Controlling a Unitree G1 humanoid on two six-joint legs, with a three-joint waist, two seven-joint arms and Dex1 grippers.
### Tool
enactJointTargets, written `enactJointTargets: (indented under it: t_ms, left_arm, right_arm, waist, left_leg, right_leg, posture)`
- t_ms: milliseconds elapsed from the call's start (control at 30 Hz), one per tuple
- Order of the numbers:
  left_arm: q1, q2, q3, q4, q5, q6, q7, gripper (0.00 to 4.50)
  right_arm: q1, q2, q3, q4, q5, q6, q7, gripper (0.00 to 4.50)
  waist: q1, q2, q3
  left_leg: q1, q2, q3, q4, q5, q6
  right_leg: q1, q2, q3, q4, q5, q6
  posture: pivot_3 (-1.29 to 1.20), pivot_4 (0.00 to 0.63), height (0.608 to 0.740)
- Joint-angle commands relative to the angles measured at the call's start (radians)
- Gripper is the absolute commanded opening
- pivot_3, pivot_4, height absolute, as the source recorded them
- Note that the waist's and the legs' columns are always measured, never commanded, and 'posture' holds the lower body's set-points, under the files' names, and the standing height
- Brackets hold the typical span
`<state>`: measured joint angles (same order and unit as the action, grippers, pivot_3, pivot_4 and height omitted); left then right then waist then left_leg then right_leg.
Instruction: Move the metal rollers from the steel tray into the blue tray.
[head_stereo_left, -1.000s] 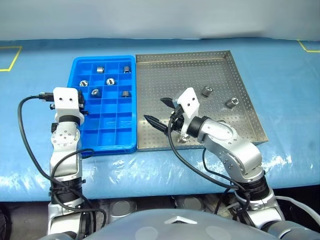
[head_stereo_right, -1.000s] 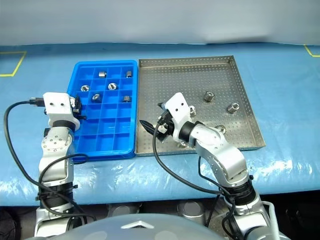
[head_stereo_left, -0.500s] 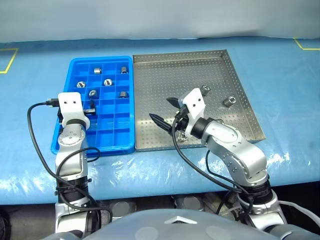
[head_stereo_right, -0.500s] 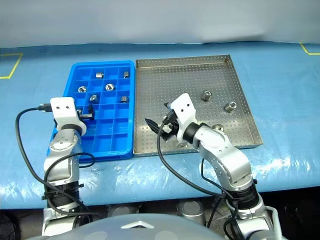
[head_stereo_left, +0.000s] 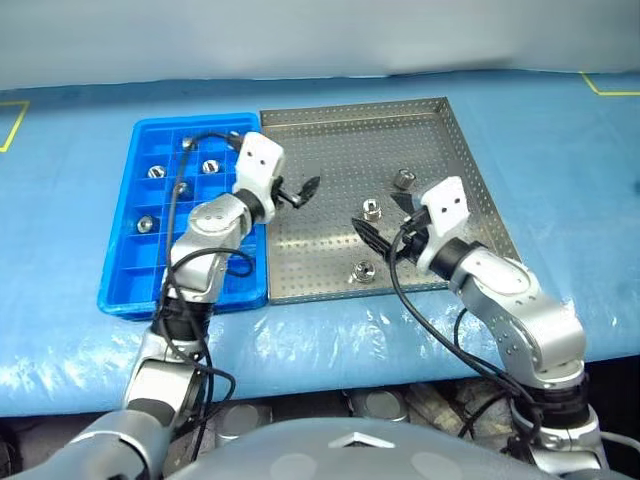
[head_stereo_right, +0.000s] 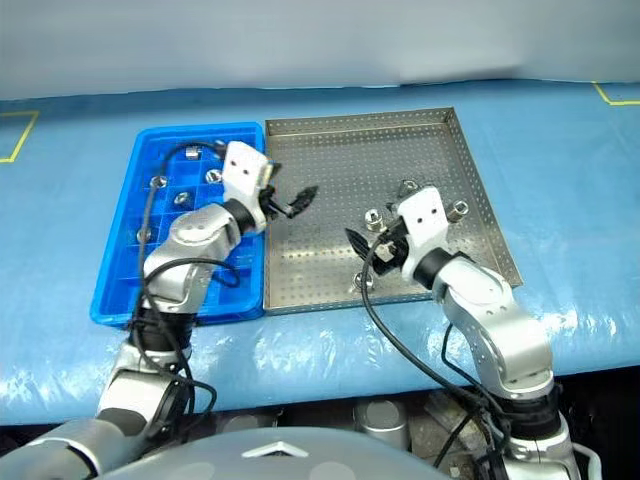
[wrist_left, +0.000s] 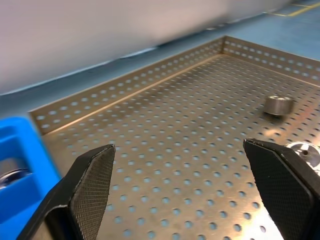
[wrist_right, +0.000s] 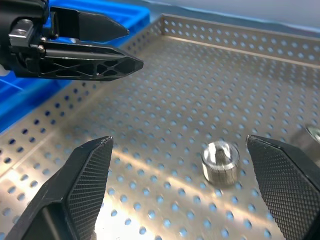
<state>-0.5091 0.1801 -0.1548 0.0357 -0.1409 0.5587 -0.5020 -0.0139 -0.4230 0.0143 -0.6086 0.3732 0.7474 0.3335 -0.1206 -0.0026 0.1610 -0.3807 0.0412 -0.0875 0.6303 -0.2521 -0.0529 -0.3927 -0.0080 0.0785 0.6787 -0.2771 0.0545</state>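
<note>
Now the steel tray (head_stereo_left: 330, 130) holds four metal rollers (head_stereo_left: 371, 210): one near the middle, one (head_stereo_left: 403, 179) farther back toward the right rim, another nearer that rim, and one (head_stereo_left: 364, 270) close to the front rim. Touching its left rim lies the blue tray (head_stereo_left: 120, 285), both resting on a bench (head_stereo_left: 80, 350) covered in blue sheeting. In the blue tray's small square pockets I can count at least four rollers: one (head_stereo_left: 155, 172) and another (head_stereo_left: 210, 167) in the back rows, one (head_stereo_left: 181, 188) partly behind a black cable, and one (head_stereo_left: 145, 224) by the left wall; the left arm covers several pockets, so there may be more.

Over the steel tray's left part hangs the left tool (head_stereo_left: 303, 190), jaws spread wide and gripping nothing. Over the right part hangs the right tool (head_stereo_left: 385, 222), likewise spread wide and empty, with the middle roller just beside its fingertips. The two tools point toward each other.
</note>
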Motion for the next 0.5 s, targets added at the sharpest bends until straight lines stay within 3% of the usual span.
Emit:
enactJointTargets:
  t_ms: [33, 200, 500]
  left_arm:
    - [-0.077, -0.020, -0.055, 0.099, -0.007, -0.089, -0.097, 4.47]
    - [-0.152, -0.059, -0.090, 0.251, 0.019, -0.158, -0.142, 4.47]
    - [-0.218, -0.106, -0.110, 0.403, 0.108, -0.174, -0.060, 4.47]
  right_arm:
    - [0.055, 0.026, -0.033, -0.040, -0.016, -0.071, -0.021, 4.50]
    - [0.117, 0.057, -0.037, -0.064, -0.025, -0.091, -0.046, 4.50]
    - [0.139, 0.075, -0.045, -0.093, -0.033, -0.094, -0.064, 4.50]
  waist:
    - [-0.013, 0.000, 0.000]
    - [-0.056, 0.000, 0.000]
    - [-0.123, 0.000, 0.000]
  left_leg:
    - [0.000, 0.000, 0.000, 0.000, 0.000, 0.000]
    - [0.000, 0.000, 0.001, 0.000, 0.000, 0.000]
    - [0.001, 0.000, 0.001, 0.000, 0.000, 0.001]
  right_leg:
    - [0.000, 0.000, 0.000, 0.000, 0.000, 0.000]
    - [0.000, 0.000, 0.001, 0.000, 0.000, 0.000]
    - [0.000, 0.001, 0.003, 0.000, -0.002, 0.005]
  posture:
    - [-0.25, 0.150, 0.740]
    - [-0.30, 0.150, 0.740]
    - [-0.33, 0.150, 0.740]
